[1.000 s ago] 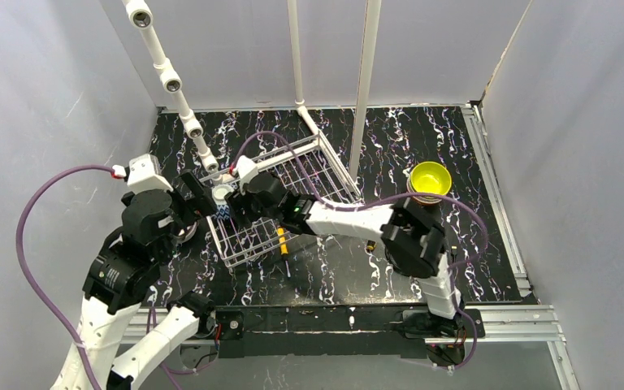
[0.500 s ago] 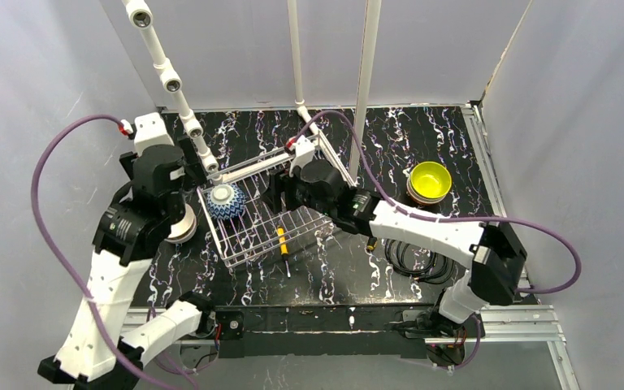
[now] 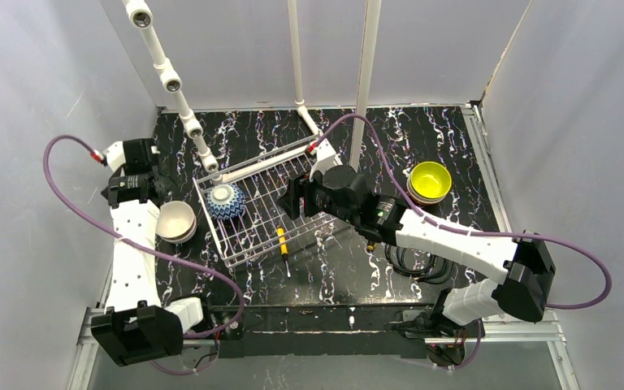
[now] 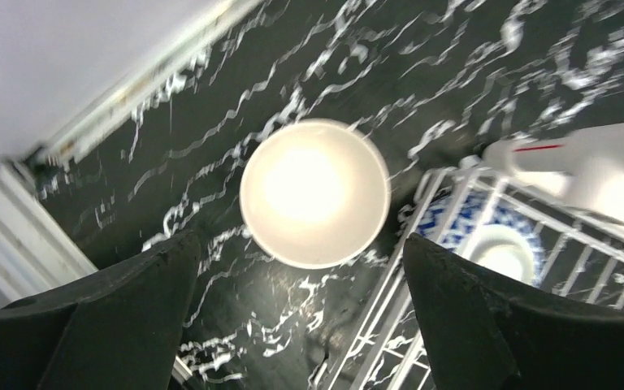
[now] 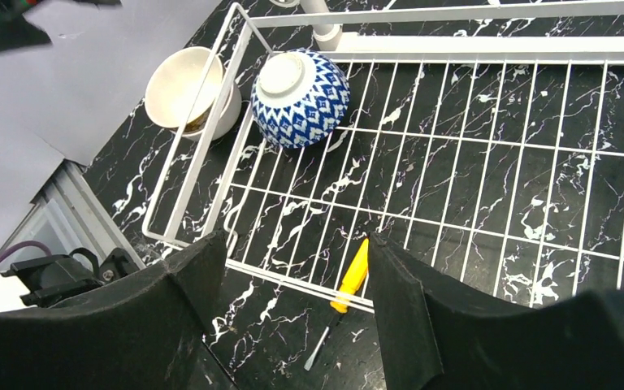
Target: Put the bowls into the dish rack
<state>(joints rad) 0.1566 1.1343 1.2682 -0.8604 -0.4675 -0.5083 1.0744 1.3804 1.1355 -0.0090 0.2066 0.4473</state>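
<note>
Yellow-green bowl [image 3: 429, 179] appears only overhead; both wrist views show white bowl [image 4: 315, 193]

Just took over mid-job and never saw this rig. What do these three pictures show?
Two robot arms are bolted at the near edge of a black marbled table. The wide picture is from a fixed camera above; the other two from a camera on each wrist. A blue-and-white patterned bowl sits upside down in the white wire dish rack. A cream round bowl stands just outside it, near the left end effector. A yellow-green bowl sits far right. A yellow-handled screwdriver lies at the rack's near edge. The right end effector hovers over the rack. Both are open and empty.
</note>
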